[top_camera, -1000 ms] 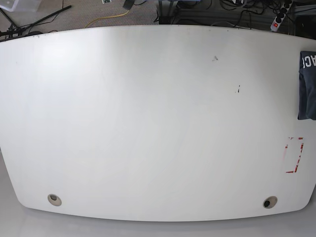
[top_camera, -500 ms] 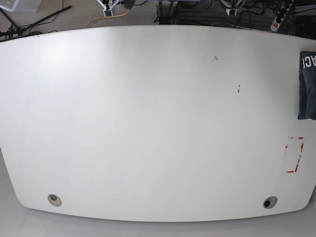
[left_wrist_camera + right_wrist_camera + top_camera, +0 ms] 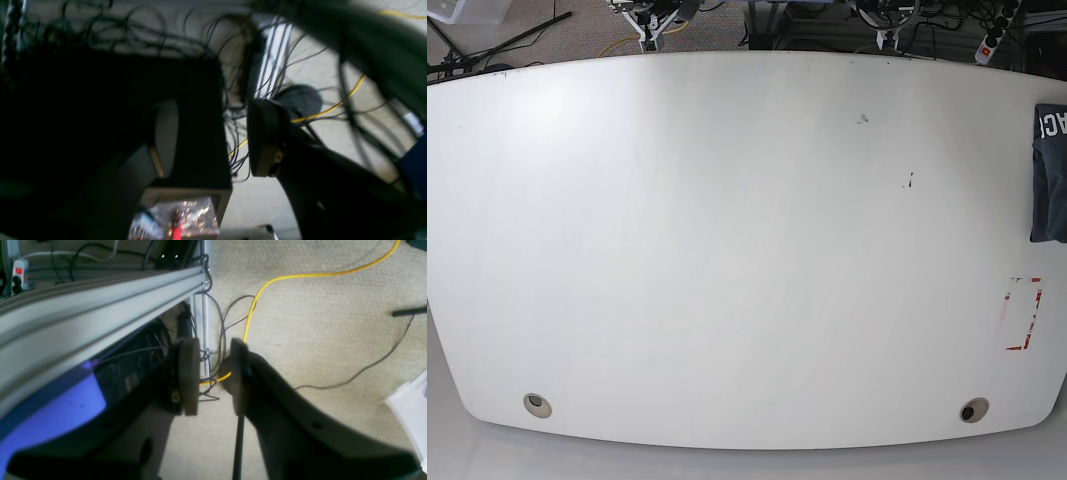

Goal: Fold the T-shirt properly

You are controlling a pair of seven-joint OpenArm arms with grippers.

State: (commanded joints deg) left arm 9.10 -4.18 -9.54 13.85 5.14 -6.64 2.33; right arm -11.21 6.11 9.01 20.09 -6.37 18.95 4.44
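The base view looks steeply down from above upon the whole white table (image 3: 747, 250), its far edge toward the top. Each wrist view looks between nearby gripper fingers (image 3: 188, 376) toward the floor (image 3: 333, 340), whose yellow cable (image 3: 300, 275) all three views share.

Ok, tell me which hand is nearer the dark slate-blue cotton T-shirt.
Left. The left hand is beyond the table's far edge, on the T-shirt's side; the right hand is past that edge too, farther across.

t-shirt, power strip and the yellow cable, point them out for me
T-shirt (image 3: 1049, 190): base view, dark cloth below the lettering
Power strip (image 3: 990, 43): base view, its body
Yellow cable (image 3: 310, 275): right wrist view, its upper stretch
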